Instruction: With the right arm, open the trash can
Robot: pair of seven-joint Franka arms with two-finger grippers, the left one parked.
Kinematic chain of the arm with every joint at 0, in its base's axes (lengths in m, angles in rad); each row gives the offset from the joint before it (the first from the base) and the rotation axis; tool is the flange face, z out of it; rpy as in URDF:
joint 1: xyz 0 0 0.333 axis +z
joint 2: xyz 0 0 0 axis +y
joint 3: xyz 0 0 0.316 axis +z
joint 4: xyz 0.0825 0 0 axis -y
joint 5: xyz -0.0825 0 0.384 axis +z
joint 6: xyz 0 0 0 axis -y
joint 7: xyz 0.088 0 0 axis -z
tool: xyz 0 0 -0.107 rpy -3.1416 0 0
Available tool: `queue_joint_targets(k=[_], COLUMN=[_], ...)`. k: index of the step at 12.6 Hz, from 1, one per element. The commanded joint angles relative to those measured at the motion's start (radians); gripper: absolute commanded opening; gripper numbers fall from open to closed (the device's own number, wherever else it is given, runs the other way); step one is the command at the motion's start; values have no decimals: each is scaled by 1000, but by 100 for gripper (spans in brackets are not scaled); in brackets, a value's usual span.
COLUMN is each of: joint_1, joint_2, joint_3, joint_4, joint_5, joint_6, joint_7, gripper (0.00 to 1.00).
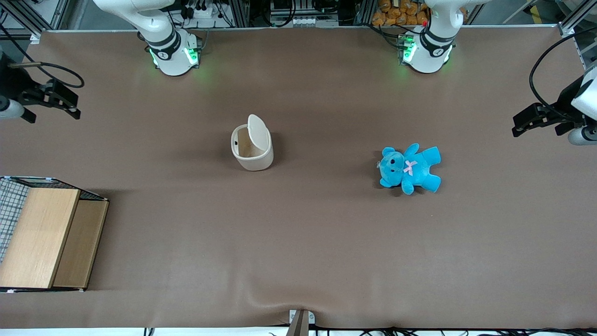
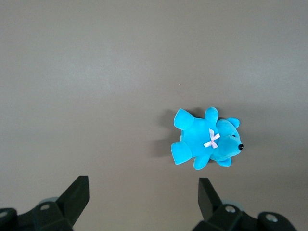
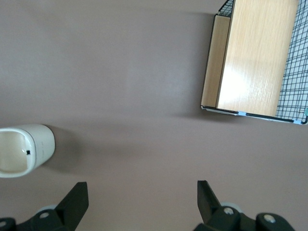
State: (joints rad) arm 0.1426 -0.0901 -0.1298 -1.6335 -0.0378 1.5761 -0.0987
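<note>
The cream-white trash can (image 1: 252, 154) stands upright near the middle of the brown table. Its paler flip lid (image 1: 259, 131) is tipped up on edge and the inside of the bin shows. The can also shows in the right wrist view (image 3: 26, 150), with its mouth open. My right gripper (image 1: 73, 106) hangs above the table toward the working arm's end, well apart from the can. It is open and empty, and in the right wrist view (image 3: 142, 195) the two black fingers stand wide apart over bare table.
A wooden box with wire mesh (image 1: 42, 238) sits at the working arm's end, nearer to the front camera than the gripper; it also shows in the right wrist view (image 3: 255, 57). A blue teddy bear (image 1: 410, 168) lies toward the parked arm's end.
</note>
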Motion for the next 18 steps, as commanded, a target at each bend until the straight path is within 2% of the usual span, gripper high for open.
queue_joint_targets(k=[1, 18], joint_1=[-14, -28], joint_2=[-19, -8], joint_3=[-1, -4], joint_4=[-11, 20], joint_5=[47, 50], joint_6=[-18, -48], joint_7=[-20, 8], gripper=[100, 100])
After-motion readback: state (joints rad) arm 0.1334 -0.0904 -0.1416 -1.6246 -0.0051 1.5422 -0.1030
